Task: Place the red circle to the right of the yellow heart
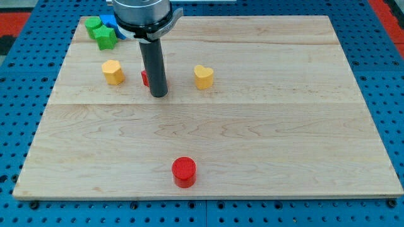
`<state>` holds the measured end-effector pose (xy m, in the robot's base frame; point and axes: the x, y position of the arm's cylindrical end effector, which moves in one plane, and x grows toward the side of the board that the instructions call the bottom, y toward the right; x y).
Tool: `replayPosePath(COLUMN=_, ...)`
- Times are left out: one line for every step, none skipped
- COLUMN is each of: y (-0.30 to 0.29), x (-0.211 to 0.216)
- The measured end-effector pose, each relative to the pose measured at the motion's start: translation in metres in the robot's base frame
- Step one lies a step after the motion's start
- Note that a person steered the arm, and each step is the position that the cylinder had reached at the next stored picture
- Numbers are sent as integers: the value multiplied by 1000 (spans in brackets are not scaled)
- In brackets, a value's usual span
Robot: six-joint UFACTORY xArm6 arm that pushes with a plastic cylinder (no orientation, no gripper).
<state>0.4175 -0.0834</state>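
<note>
The red circle (184,171) lies near the board's bottom edge, a little left of centre. The yellow heart (203,76) sits in the upper middle of the board, well above the circle. My tip (158,94) rests on the board left of the heart and far above the red circle. A second red block (144,78) is mostly hidden behind the rod, touching or very close to it; its shape cannot be made out.
A yellow hexagon-like block (113,71) lies left of the rod. Green blocks (101,33) and a blue block (113,24) are bunched at the board's top left corner. The wooden board (284,126) lies on a blue pegboard.
</note>
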Motion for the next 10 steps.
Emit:
replayPosePath(y=4, x=0)
replayPosePath(y=28, x=62)
replayPosePath(y=12, x=131)
replayPosePath(y=-9, x=163)
replayPosePath(y=1, x=200)
replayPosePath(y=53, x=188)
replayPosePath(y=96, x=172)
replayPosePath(y=111, x=148)
replayPosePath(y=101, x=91)
replayPosePath(y=120, x=84)
